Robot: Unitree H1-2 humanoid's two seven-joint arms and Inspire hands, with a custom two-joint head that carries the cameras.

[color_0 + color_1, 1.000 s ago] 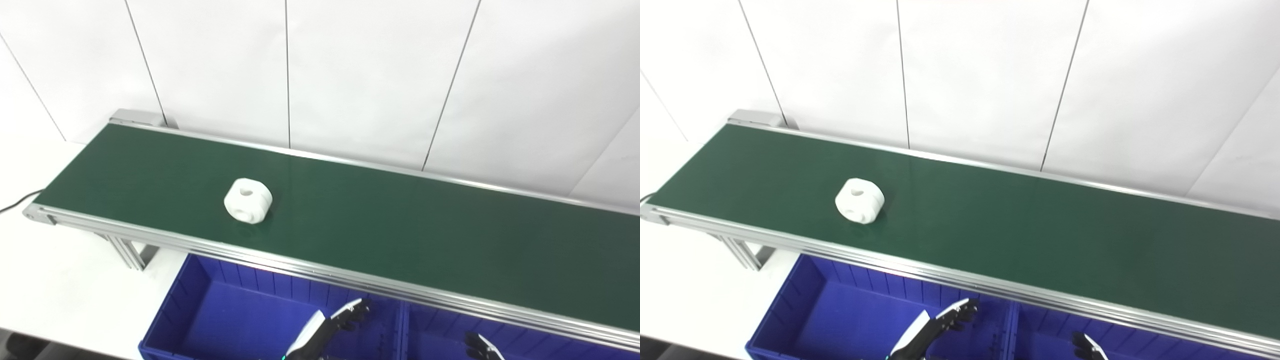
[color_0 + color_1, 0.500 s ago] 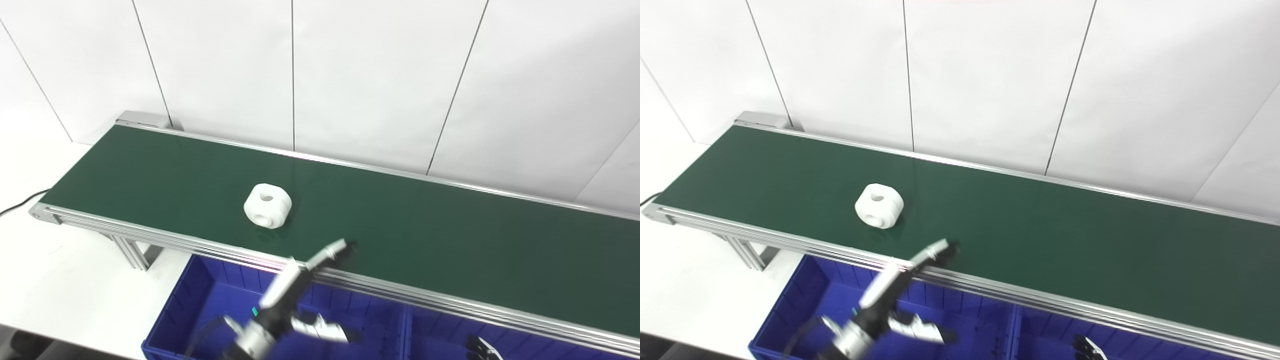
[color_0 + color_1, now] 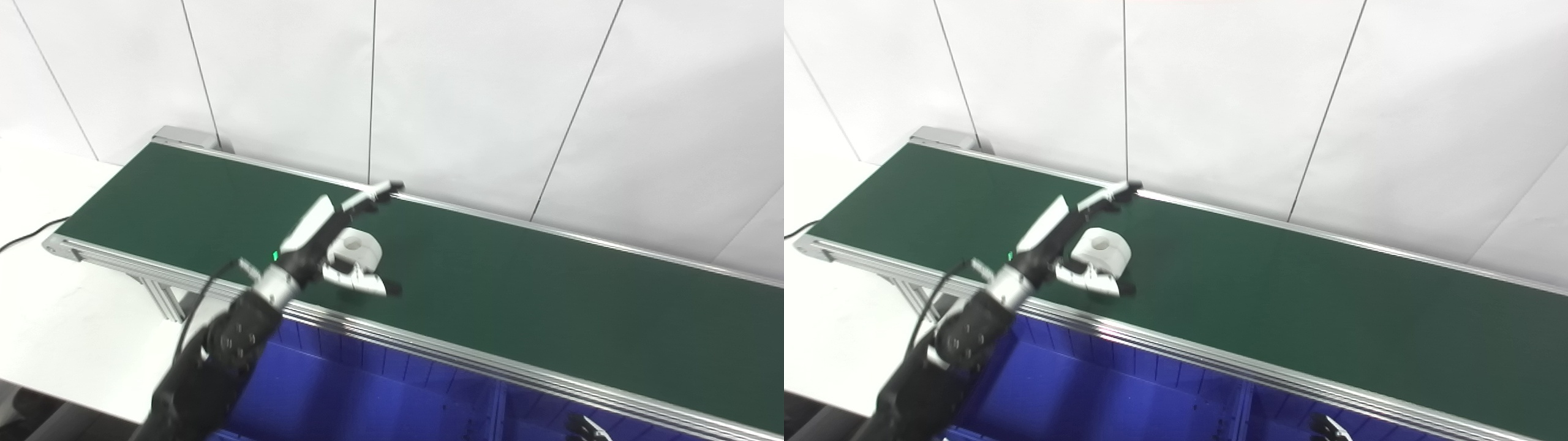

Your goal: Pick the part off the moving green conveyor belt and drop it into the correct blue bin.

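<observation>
A white round part with a hole in its top lies on the green conveyor belt, left of the middle. My left hand reaches over the belt and stands open around the part: its fingers stretch past the far side, its thumb lies on the near side. Whether it touches the part I cannot tell. Of my right hand only dark fingertips show at the bottom edge, over the right blue bin.
Two blue bins sit below the belt's near rail, a left one and a right one, split by a wall. A white wall rises right behind the belt. A white table and a black cable lie at the left.
My left hand rose out of the left blue bin and swung up over the belt to straddle the part. The part rode to the right. The camera shifted a little.
</observation>
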